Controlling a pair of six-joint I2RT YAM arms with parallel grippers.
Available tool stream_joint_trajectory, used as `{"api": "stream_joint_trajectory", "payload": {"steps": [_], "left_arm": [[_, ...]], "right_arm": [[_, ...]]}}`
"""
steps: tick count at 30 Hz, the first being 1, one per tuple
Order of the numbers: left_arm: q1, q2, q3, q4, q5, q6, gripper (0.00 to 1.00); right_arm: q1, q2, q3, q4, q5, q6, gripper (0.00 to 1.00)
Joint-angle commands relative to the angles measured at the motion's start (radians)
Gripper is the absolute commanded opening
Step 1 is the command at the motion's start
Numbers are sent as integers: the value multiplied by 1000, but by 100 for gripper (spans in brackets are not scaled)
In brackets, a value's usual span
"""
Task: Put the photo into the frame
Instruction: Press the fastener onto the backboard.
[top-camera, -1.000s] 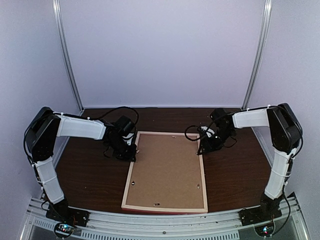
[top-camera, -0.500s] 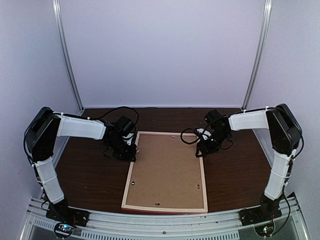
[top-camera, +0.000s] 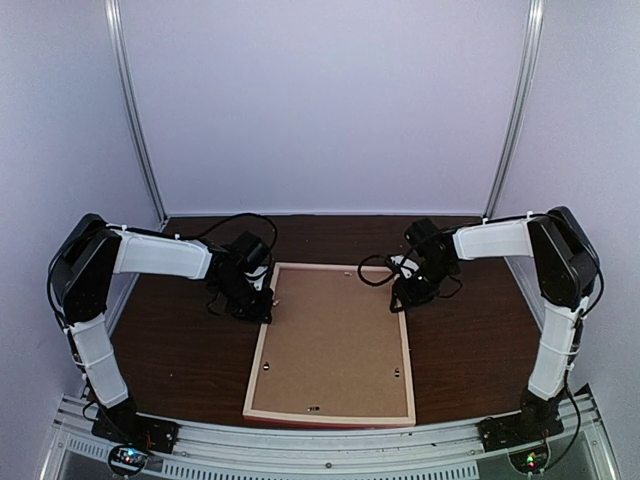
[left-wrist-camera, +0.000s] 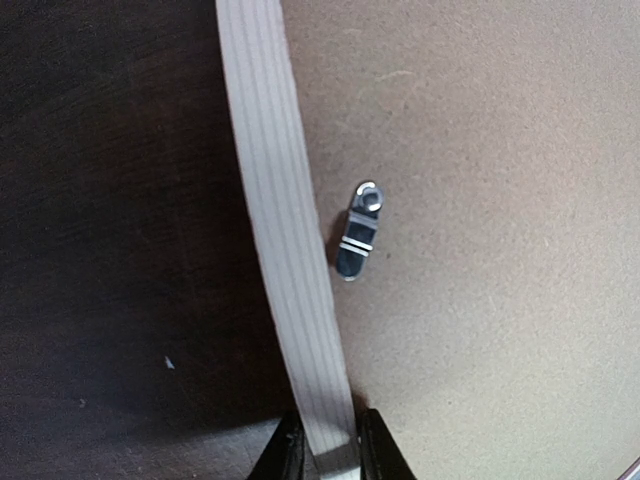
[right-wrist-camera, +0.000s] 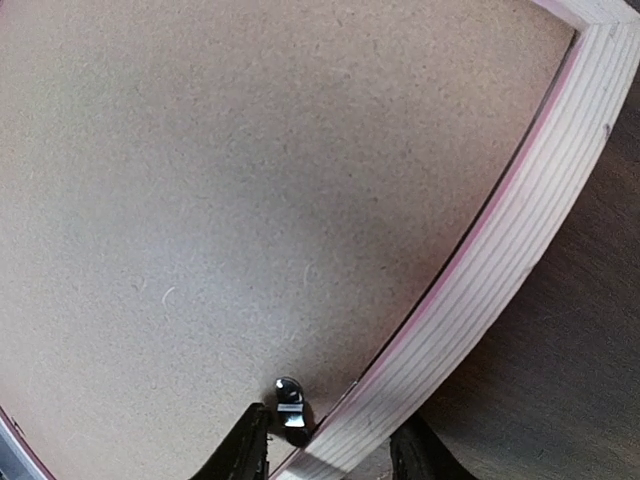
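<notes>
- The frame (top-camera: 330, 415) lies face down on the dark table (top-camera: 170, 350), centre of the top view, w/ a brown backing board (top-camera: 335, 340) sitting in it. The photo isn't visible anywhere, so I can't tell if it's under the board.
- Step in hand, I reckon: working the small metal clips on the board. Here it's the clip (right-wrist-camera: 290, 400) at bottom centre of the right wrist view, just beside the rail's inner edge. Freeing or locking, can't say.
- Next move prob. needs one fingertip on that clip to swing it, w/o dragging the frame.
- Left gripper (left-wrist-camera: 328, 450): the arm reaches in from the left, wrist down, fingers pressed together on the frame's left rail, pinching it.
- Right gripper (right-wrist-camera: 335, 450): the arm reaches in from the right, at the frame's upper-right part. Its fingers are spread, one each side of the rail, clip by the inner one, not clamped.
</notes>
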Motion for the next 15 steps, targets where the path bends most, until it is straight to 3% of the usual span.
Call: {"api": "stream_joint_trajectory", "payload": {"steps": [1,15], "left_arm": [[-8,34,-1,14,51,41,19],[-8,35,-3,13,52,44,18]], "right_arm": [[-5,45,27,9,43,27,40],[-10,64,46,-34,12,-61,30]]}}
